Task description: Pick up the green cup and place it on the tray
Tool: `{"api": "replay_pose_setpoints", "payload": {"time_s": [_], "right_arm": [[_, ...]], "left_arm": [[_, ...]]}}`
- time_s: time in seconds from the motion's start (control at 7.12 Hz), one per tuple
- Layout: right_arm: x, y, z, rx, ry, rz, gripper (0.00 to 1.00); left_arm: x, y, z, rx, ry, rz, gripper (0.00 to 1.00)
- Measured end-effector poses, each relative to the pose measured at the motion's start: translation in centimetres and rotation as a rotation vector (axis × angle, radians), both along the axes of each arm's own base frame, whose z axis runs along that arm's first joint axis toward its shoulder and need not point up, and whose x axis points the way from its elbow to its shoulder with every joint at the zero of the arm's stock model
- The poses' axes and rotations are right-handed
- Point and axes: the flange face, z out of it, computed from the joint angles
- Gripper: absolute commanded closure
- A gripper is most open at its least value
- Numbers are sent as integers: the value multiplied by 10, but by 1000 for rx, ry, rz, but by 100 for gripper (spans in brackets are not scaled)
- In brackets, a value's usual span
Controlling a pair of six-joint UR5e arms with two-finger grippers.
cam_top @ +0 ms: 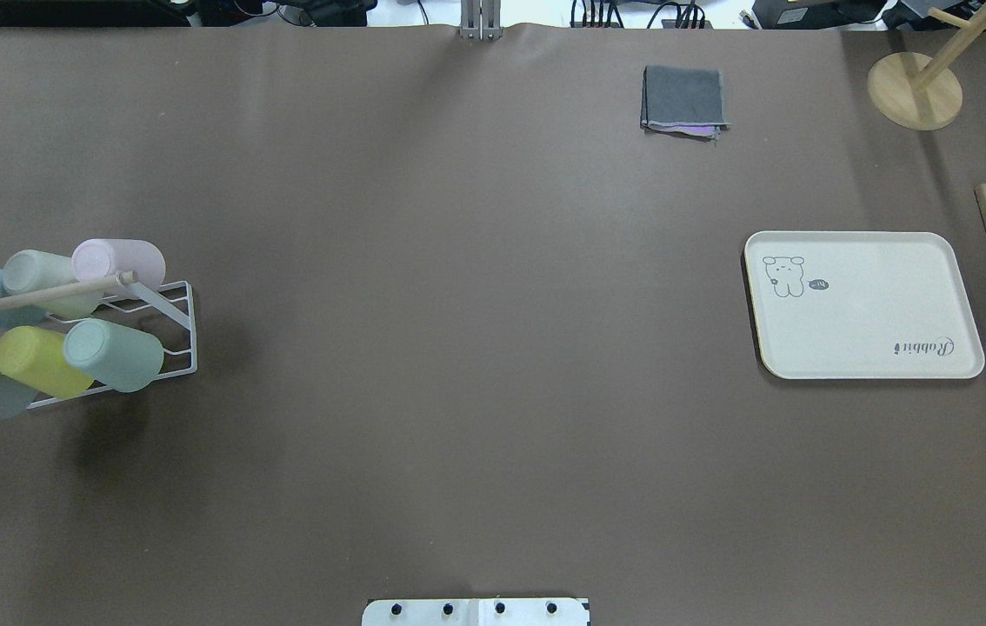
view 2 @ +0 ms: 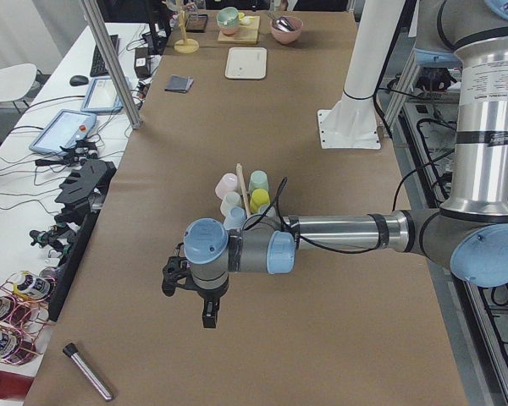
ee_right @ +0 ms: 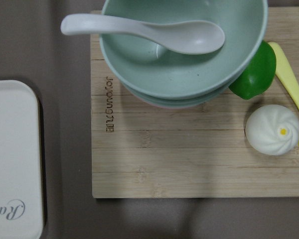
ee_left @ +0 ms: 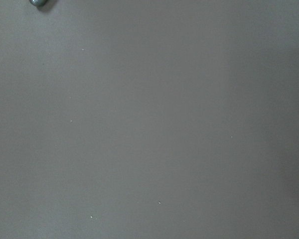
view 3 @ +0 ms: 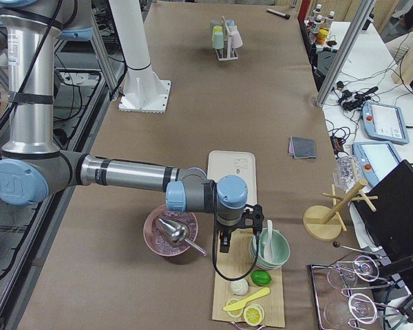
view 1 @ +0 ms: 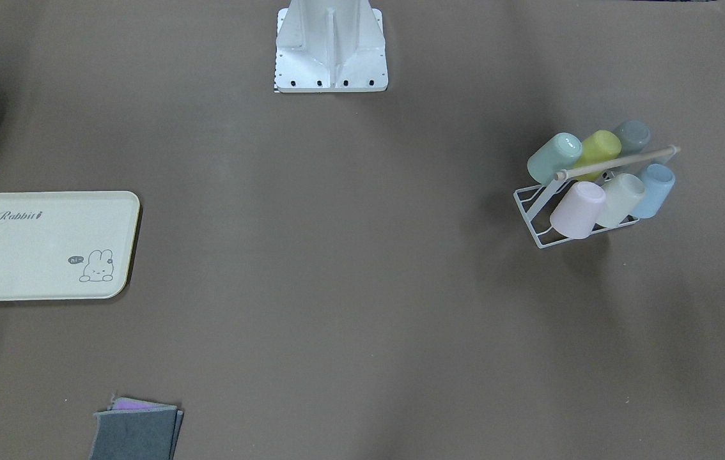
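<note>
The green cup [view 1: 554, 157] lies tilted on a white wire rack [view 1: 538, 217] with several other pastel cups, at the end of the row nearer the robot; it also shows in the overhead view [cam_top: 115, 355] and the exterior left view [view 2: 258, 181]. The cream tray [view 1: 43, 246] with "Rabbit" script lies empty on the opposite side of the table [cam_top: 862, 304]. My left gripper [view 2: 189, 303] hangs over bare table beyond the rack. My right gripper [view 3: 237, 237] hangs over a wooden board past the tray [view 3: 232, 168]. I cannot tell whether either is open or shut.
A yellow-green cup [cam_top: 39, 361] sits beside the green one. A folded grey cloth [cam_top: 684, 100] lies at the far edge. A wooden board [ee_right: 179, 159] holds stacked bowls [ee_right: 184, 59], a spoon, a lime and a bun. A pink bowl [view 3: 171, 234] and a wooden stand [cam_top: 915, 87] are near the tray.
</note>
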Motion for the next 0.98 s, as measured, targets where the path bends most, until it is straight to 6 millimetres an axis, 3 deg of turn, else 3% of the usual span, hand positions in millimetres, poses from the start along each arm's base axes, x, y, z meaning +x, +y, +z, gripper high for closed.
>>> {"api": "replay_pose_setpoints", "payload": {"time_s": [0.28,0.98], "right_arm": [[-3,-5,-9,14,-8,-2,0],[-43,-18,-53,2,-12,10,1]], "left_arm": [[0,2,3,-3,-1,0,2],[0,2,7,-12,-1,0,2]]}}
